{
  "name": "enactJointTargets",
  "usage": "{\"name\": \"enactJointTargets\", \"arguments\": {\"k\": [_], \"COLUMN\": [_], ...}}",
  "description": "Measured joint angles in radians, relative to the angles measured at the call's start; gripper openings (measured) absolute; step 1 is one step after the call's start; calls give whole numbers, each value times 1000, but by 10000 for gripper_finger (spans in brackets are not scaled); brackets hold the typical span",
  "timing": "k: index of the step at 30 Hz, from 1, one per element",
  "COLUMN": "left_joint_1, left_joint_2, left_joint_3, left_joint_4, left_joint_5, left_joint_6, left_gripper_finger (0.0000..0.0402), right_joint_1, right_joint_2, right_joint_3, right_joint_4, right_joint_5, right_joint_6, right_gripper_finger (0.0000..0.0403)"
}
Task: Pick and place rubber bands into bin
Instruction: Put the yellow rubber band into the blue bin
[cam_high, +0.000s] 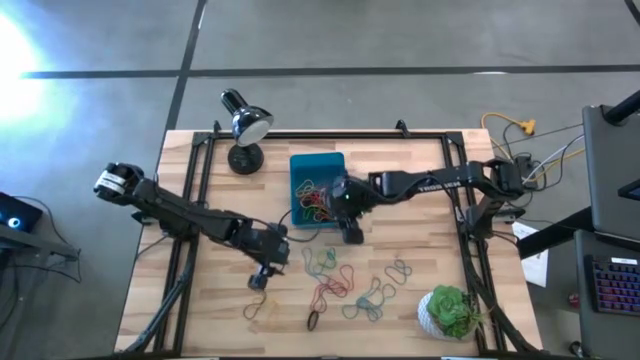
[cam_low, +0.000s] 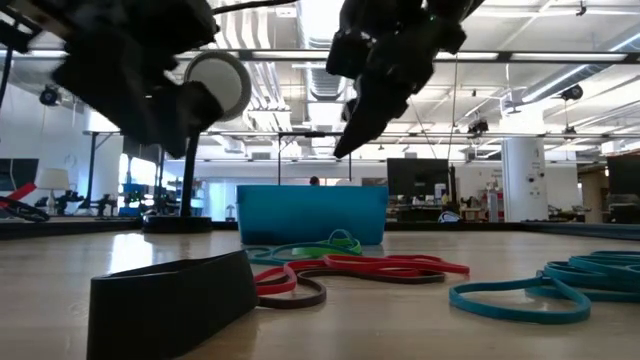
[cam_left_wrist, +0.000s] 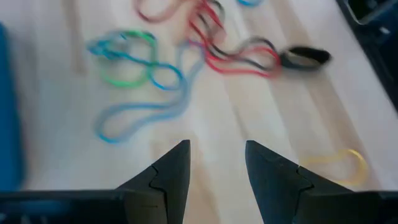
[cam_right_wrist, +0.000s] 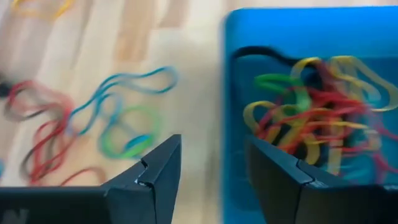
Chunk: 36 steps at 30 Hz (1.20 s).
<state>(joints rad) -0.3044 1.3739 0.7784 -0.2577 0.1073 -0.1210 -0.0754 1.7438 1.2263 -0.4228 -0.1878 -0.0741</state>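
We note the right pincer (cam_high: 352, 232) released and empty at the rim of the small teal plastic bin (cam_high: 332, 162), which holds many thin coloured rubber bands (cam_high: 313, 200). The left pincer (cam_high: 268, 262), also released and empty, hovers over loose bands (cam_high: 345, 285) on the wooden tabletop (cam_high: 420, 250); next we judge it must descend and pinch one.

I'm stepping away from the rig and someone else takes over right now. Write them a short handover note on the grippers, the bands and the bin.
Left gripper: open and empty, over the table in front of the bin, near the loose bands.
Right gripper: open and empty, at the bin's front right corner.
Bin: on the table's far middle, beside the desk lamp.
Done: a tangle of yellow, red and green rubber bands lies in the bin.
Left: many loose bands lie scattered on the wood in front of the bin, including a yellow one and a dark one near the front edge.
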Motion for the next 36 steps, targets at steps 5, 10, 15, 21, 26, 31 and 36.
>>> {"name": "enactJointTargets", "arguments": {"k": [5,10,15,21,26,31,36], "left_joint_1": [-66,-112,-165,-210,-215,-219,-232], "left_joint_2": [0,3,63,178,234,258,259], "left_joint_3": [0,-1,-2,3,3,3,4], "left_joint_4": [-45,-8,94,94,85,90,90], "left_joint_5": [10,10,16,17,17,26,33], "left_joint_6": [-98,-164,-189,-262,-304,-329,-344], "left_gripper_finger": [138,138,138,138,138,138,138], "right_joint_1": [85,158,223,282,300,302,302], "right_joint_2": [-1,-1,-1,-1,-1,-1,-1], "right_joint_3": [-3,-3,-7,-14,-16,-16,-17], "right_joint_4": [-31,-34,-34,-33,-32,-30,-30], "right_joint_5": [0,0,2,3,4,4,4], "right_joint_6": [-4,28,79,129,153,163,173], "right_gripper_finger": [169,169,169,169,169,169,169]}}
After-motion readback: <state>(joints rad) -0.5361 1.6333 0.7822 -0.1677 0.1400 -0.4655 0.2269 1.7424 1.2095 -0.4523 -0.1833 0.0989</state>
